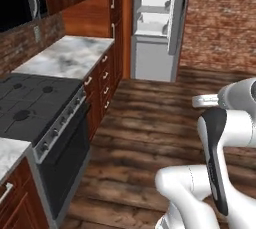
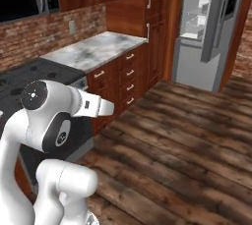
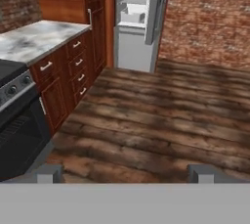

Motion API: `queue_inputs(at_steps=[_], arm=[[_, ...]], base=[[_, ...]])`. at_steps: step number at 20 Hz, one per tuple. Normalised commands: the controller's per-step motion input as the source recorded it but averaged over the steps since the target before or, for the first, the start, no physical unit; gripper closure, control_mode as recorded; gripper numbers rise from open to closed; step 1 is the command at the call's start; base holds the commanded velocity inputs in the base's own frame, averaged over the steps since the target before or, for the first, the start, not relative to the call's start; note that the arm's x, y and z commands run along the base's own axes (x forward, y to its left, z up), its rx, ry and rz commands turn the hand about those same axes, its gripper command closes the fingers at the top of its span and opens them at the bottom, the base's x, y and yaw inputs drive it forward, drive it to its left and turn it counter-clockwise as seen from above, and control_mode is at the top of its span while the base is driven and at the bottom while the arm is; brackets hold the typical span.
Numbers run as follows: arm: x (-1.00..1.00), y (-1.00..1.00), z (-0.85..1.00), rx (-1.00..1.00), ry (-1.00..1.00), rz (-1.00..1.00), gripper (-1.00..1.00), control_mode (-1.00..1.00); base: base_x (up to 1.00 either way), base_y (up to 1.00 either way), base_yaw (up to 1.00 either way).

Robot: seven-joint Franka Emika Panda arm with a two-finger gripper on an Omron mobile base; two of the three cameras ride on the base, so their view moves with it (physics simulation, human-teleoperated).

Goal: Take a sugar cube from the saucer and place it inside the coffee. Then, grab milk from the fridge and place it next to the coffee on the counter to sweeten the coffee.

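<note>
at left a black stove (image 1: 35,105) sits beside the marble worktop (image 1: 70,55) over brown drawers (image 1: 105,80). the fridge (image 1: 157,25) stands open at the far end of the wood floor (image 1: 150,138), with a small dark-topped thing on an upper shelf, too small to tell if it's the milk. the fingers (image 3: 125,174) are spread wide, holding nothing, above the floor.

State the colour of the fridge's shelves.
Pale white, inside the open grey-white fridge; clearest in the left base view.
</note>
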Motion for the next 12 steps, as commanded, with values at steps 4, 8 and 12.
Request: queue_inputs(at_steps=[4, 8, 12], arm=[[0.00, 0.00, 0.00, 0.00, 0.00, 0.00, -1.00, 1.00], [0.00, 0.00, 0.00, 0.00, 0.00, 0.00, -1.00, 1.00], [0.00, 0.00, 0.00, 0.00, 0.00, 0.00, -1.00, 1.00]], base=[[0.93, 0.51, -0.18], [0.94, 0.32, -0.16], [0.89, 0.11, -0.15]])
